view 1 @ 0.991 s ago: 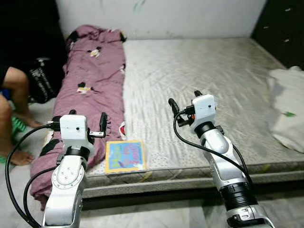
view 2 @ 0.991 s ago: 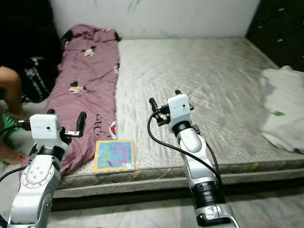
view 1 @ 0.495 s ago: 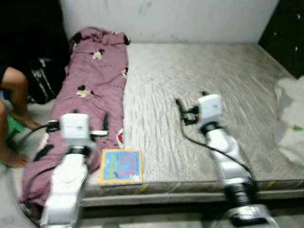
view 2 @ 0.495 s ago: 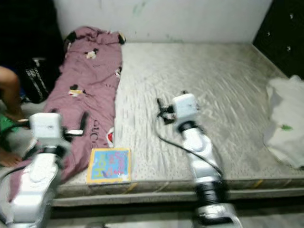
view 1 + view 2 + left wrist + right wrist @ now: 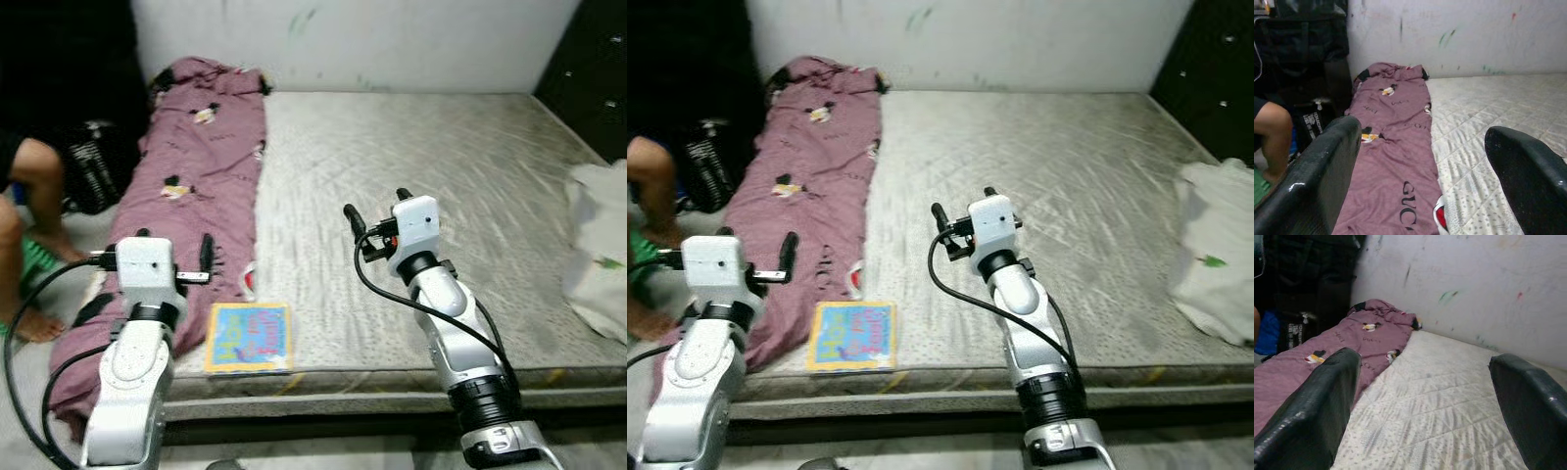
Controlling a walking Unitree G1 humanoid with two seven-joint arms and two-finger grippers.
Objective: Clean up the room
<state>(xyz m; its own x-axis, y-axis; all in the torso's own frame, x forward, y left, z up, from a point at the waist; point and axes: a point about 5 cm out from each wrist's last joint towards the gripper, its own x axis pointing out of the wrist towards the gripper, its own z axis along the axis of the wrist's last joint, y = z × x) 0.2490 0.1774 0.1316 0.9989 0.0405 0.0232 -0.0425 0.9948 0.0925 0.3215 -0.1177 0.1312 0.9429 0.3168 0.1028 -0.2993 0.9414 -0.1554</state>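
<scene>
The left gripper hangs with its fingers spread wide and empty above the near end of the purple blanket. The right gripper likewise has its fingers spread and empty over the middle of the bare mattress. A colourful picture book lies flat on the mattress edge, at about 4 o'clock from the left gripper, just beside the blanket. The blanket runs along the mattress's left side toward 12 o'clock, up to the marked wall. A white cloth bundle sits at 3 o'clock on the mattress. A person's legs show at 9 o'clock, near a black bag.
</scene>
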